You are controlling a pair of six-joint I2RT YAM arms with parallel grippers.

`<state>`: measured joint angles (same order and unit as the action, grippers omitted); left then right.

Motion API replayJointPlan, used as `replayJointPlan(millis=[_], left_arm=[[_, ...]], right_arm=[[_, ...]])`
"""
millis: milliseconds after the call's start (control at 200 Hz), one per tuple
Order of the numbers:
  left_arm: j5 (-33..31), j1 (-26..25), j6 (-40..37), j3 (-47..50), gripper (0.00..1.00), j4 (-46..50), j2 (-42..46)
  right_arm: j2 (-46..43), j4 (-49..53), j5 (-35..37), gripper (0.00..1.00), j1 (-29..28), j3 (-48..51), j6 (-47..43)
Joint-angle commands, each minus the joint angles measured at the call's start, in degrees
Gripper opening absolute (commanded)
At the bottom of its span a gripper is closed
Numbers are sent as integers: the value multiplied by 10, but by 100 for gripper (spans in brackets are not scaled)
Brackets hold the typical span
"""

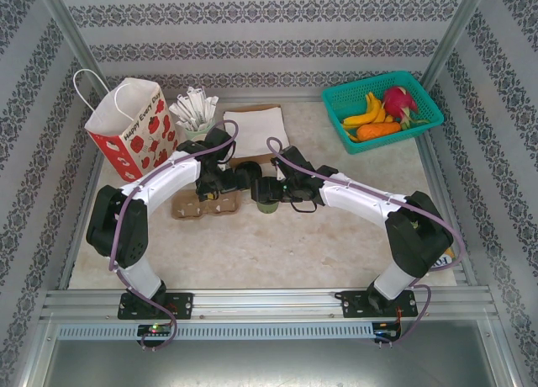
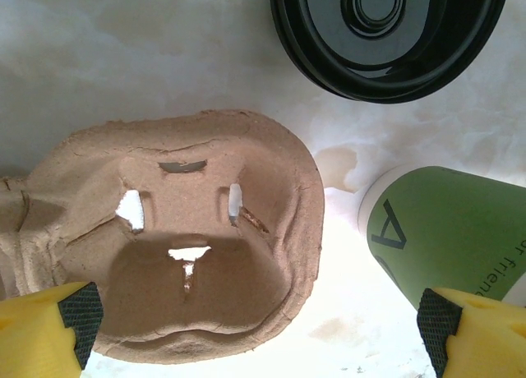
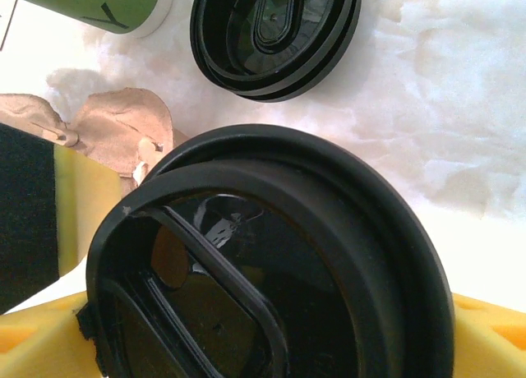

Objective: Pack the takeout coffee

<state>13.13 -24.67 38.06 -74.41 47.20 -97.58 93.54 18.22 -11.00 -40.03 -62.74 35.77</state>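
The takeout coffee [image 1: 267, 206], a green cup under a black lid [image 3: 271, 255], stands mid-table. My right gripper [image 1: 271, 192] is open and straddles it, with its yellow fingers [image 3: 493, 337] on either side [image 3: 271, 337]. The lid hides any contact. My left gripper [image 1: 213, 185] hangs open over the brown cardboard carrier [image 1: 206, 204], one carrier pocket [image 2: 189, 230] between its fingertips [image 2: 256, 320]. A green cup wall [image 2: 444, 230] rises beside its right fingertip, top cut off. The red-flowered paper bag [image 1: 130, 122] stands open at the back left.
Loose black lids [image 2: 386, 33] lie just beyond the carrier, and another green cup [image 3: 90, 0] shows near them. A cup of white sticks [image 1: 195, 109] and brown paper [image 1: 252, 126] sit at the back. A teal fruit basket [image 1: 345, 97] fills the back right.
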Motion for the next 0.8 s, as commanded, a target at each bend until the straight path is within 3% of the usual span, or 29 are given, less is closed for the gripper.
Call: replayJointPlan(millis=[0,205,455,794], left_arm=[[6,-5,10,-8,100,12,-5],[21,-5,6,-7,100,-5,6],[7,-4,2,5,100,-52,76],[-96,6,-4,26,100,-49,161]], right_arm=[[10,3,18,86,-8,7,-5],[23,19,32,81,-7,45,-8],[-45,43,46,79,27,44,-7],[-28,34,32,78,130,11,-23]])
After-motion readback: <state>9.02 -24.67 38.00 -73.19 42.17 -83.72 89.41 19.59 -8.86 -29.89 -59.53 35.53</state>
